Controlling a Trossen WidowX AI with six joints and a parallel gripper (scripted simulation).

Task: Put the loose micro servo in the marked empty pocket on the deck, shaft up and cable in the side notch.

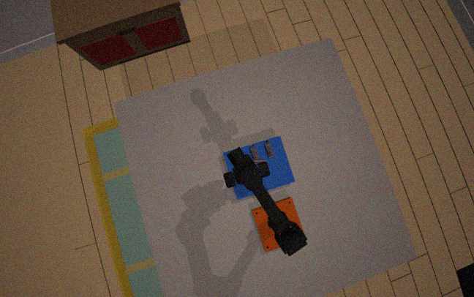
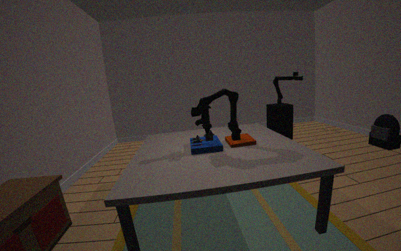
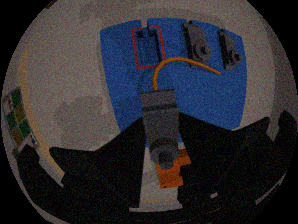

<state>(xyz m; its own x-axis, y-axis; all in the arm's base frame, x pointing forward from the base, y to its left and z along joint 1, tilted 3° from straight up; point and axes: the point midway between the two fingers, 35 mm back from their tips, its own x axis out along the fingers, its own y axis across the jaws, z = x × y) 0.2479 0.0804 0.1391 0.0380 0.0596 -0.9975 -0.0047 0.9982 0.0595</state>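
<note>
My gripper (image 3: 160,119) (image 2: 208,136) is shut on the loose grey micro servo (image 3: 160,105), whose round output shaft shows toward the wrist camera. Its orange cable (image 3: 176,59) (image 1: 260,161) curves from the servo's far end toward the two seated servos. The servo is over the blue deck (image 3: 215,105) (image 1: 279,172) (image 2: 207,150); its exact height is hard to tell. The empty pocket's red outline (image 3: 135,49) lies beyond the servo, slightly left, in the wrist view, with a notch at its far end. The arm hides the pocket in the top view.
Two seated servos, one (image 3: 197,45) (image 1: 254,151) nearer the pocket and another (image 3: 230,50) (image 1: 269,149) beyond it, stand on the deck right of the pocket. The orange base plate (image 1: 261,223) (image 2: 245,140) is beside the deck on the table (image 1: 329,110) (image 2: 185,176).
</note>
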